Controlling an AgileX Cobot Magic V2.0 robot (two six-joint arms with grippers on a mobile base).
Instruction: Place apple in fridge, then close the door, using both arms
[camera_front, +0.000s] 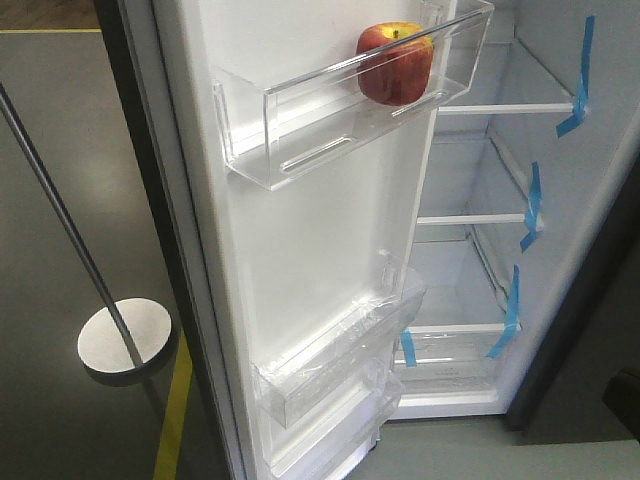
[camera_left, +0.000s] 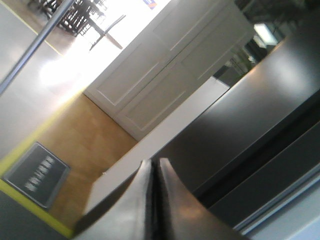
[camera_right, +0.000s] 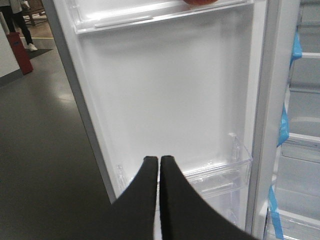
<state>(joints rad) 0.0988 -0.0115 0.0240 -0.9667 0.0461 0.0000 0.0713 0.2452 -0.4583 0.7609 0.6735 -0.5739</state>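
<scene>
The apple (camera_front: 395, 63), red with yellow patches, sits in the upper clear bin (camera_front: 330, 115) on the white inner face of the open door (camera_front: 300, 250). Its bottom edge shows at the top of the right wrist view (camera_right: 200, 2). The fridge (camera_front: 500, 200) stands open with glass shelves and blue tape strips. My right gripper (camera_right: 159, 160) is shut and empty, facing the door's inner face (camera_right: 170, 90) above a lower clear bin (camera_right: 220, 172). My left gripper (camera_left: 153, 164) is shut and empty, close to a dark grey panel (camera_left: 260, 110). Only my right gripper shows in the front view.
A thin metal pole (camera_front: 60, 215) with a round base (camera_front: 125, 337) stands left of the door on the grey floor. A yellow floor line (camera_front: 175, 420) runs by the door's foot. White cabinets (camera_left: 170, 65) and a floor sign (camera_left: 35, 172) show in the left wrist view.
</scene>
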